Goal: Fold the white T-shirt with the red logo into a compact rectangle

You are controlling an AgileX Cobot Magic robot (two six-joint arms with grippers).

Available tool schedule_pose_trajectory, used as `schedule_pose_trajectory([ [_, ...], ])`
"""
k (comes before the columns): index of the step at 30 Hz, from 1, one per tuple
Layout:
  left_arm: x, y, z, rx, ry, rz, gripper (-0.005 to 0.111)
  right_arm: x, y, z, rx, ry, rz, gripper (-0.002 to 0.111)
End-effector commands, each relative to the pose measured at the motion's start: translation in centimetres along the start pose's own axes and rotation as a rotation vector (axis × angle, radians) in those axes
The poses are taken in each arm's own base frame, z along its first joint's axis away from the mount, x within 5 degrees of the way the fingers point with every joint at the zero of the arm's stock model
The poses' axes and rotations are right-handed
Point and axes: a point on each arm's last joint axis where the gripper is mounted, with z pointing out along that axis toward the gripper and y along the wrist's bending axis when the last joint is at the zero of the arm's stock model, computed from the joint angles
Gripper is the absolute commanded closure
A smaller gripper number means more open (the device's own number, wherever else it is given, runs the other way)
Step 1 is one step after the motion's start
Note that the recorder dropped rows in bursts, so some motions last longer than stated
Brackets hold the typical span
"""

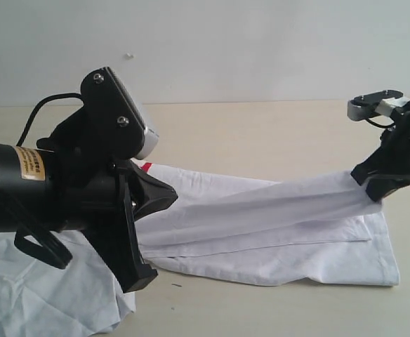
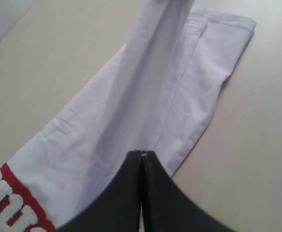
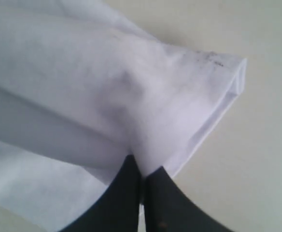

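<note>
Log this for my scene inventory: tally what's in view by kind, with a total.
T-shirts: 1, the white T-shirt
Logo patches: 1, the red logo
Grippers: 2, the left gripper and the right gripper, both shut, only the right one on the shirt
Tables: 1, the table
Total: 5

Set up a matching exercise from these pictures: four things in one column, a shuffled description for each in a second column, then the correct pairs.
Column A
1. left tool
2. right tool
3. red logo
4. table

Column B
a. beige, lying under the shirt
b. shut on the white T-shirt, at the end away from the logo
c. carries fuzzy white letters
d. shut and empty

Pairs: 1-d, 2-b, 3-c, 4-a
</note>
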Motion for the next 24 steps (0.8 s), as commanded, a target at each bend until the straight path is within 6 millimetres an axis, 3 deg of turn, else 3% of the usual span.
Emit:
schedule_pose_trajectory([
  [1,0.2,-0.1,0.1,0.010,0.015,-0.009,0.107,0.0,0.8,-1.4,-0.059,-0.030,0.004,0.108],
  [5,0.2,-0.1,0.1,0.010,0.015,-0.009,0.107,-0.3,1.9,-2.7,-0.149,-0.089,-0.011,0.108],
  [12,0.2,-0.1,0.1,0.014,0.020,-0.009,0.107,0.5,1.9,-3.5,-0.137,0.023,0.093,0.107],
  [14,0.3,-0.1,0.1,0.016,0.023,-0.009,0.107,0.3,1.3,-3.3,-0.067,-0.006,0.078,0.101],
  [20,0.4,-0.2,0.0,0.025,0.035,-0.009,0.107,-0.6,-0.4,-3.4,0.106,-0.112,0.152,0.063],
  [24,0.4,-0.2,0.0,0.024,0.035,-0.007,0.107,-0.1,0.0,-3.1,0.063,-0.064,0.185,0.059],
])
